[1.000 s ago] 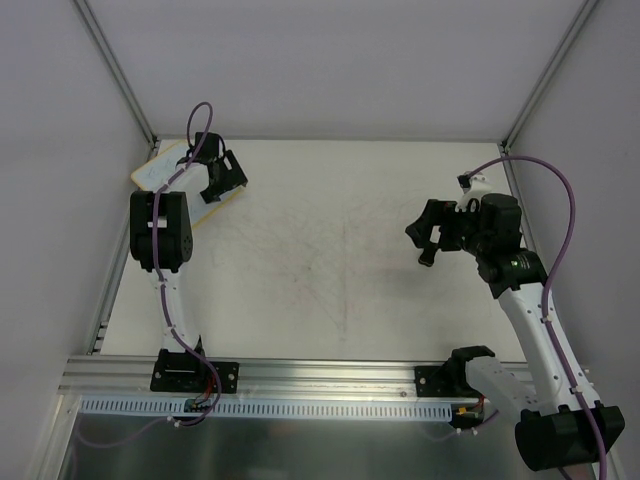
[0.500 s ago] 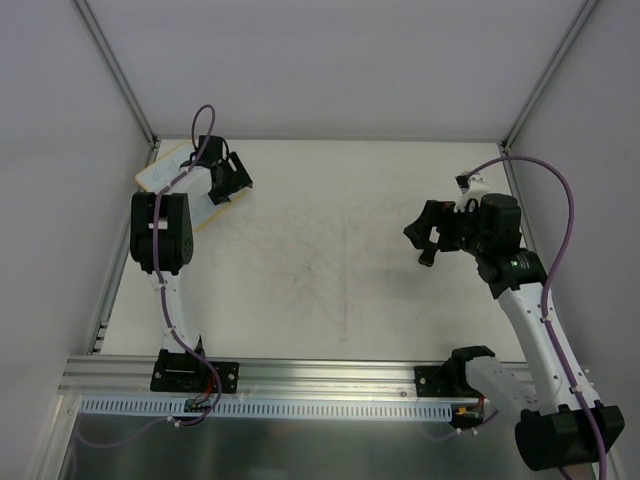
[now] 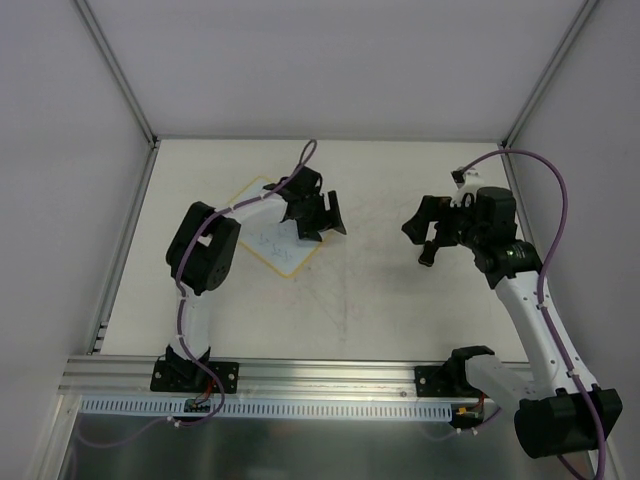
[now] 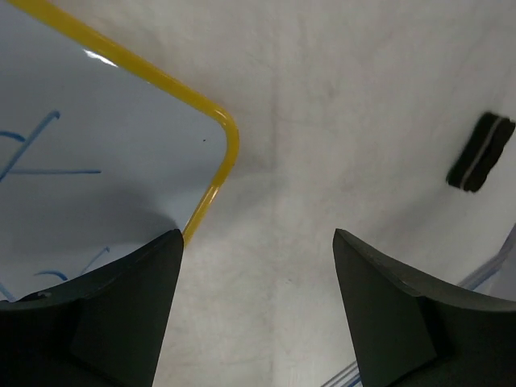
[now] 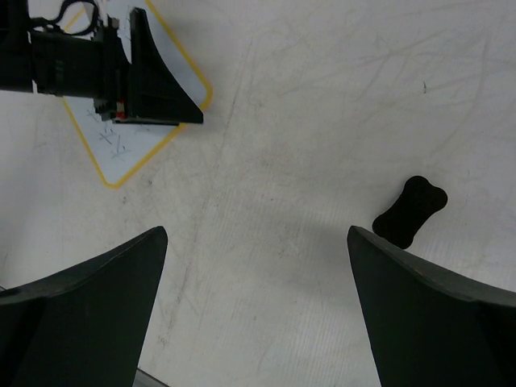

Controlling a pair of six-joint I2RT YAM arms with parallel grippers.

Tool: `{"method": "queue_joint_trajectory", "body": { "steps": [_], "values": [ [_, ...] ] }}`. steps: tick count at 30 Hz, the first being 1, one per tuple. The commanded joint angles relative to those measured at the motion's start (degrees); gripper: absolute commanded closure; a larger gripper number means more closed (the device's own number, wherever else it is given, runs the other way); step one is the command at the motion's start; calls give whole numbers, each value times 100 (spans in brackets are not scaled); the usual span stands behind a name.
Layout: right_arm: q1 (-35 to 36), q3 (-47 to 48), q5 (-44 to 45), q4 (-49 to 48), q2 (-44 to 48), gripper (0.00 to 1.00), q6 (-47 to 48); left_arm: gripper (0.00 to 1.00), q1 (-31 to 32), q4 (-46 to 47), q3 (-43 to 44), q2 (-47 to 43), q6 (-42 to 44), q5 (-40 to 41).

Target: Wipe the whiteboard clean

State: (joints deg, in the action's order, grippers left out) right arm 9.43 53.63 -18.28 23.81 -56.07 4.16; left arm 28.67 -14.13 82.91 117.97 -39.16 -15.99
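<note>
Non-task items. A white matte tabletop (image 5: 322, 97), marked with faint scuffs and thin grey scratches, is seen beneath and ahead of both pairs of jaws. A small black eraser block (image 5: 409, 211), waisted like a peanut, lies flat on this tabletop. It is placed just ahead of the picture-right jaw of the right gripper (image 5: 256, 234), outside the gap. From the left gripper (image 4: 256, 235), the same eraser block (image 4: 481, 151) is seen well ahead and far to the picture-right of the jaws, where a paler band along its side is shown. Pale grey walls (image 3: 320, 60), aluminium corner posts (image 3: 115, 65) and a slotted aluminium rail (image 3: 330, 378) are shown around the tabletop (image 3: 350, 300).
</note>
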Motion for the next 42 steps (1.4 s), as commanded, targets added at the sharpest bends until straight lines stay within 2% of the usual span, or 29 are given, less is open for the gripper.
{"method": "queue_joint_trajectory", "body": {
  "steps": [1,7,10,13,15,18,23,26,29,34,37,42],
  "values": [
    [32,280,26,-166,53,1,146,24,577,-406,277,174,-233,-528],
    [33,131,527,-140,237,1,94,18,939,-406,673,-221,197,-615],
    [32,25,939,-79,203,1,-47,9,1036,-406,867,-476,496,-686],
    [24,86,1458,97,10,1,-258,2,931,-433,832,-845,891,-345],
    [24,165,1913,272,-114,1,-398,1,782,-468,683,-1108,1294,182],
    [24,227,2415,413,-360,1,-758,1,273,-538,568,-1267,1856,534],
    [-38,262,2505,510,-755,1,-1128,2,-562,-670,620,-1172,3052,1474],
    [-29,289,2417,493,-1001,1,-1251,6,-870,-722,726,-935,3861,1871],
    [-38,324,2400,493,-1212,1,-1321,10,-1099,-801,866,-653,4082,1933],
    [-38,385,2347,501,-1415,1,-1348,24,-1574,-907,1095,-223,3942,1547],
    [-38,394,2321,493,-1520,1,-1339,31,-1636,-1004,1139,-47,3933,1248],
    [-38,394,2242,484,-1617,1,-1374,44,-1645,-1250,1017,234,3451,1028]
  ]
}}
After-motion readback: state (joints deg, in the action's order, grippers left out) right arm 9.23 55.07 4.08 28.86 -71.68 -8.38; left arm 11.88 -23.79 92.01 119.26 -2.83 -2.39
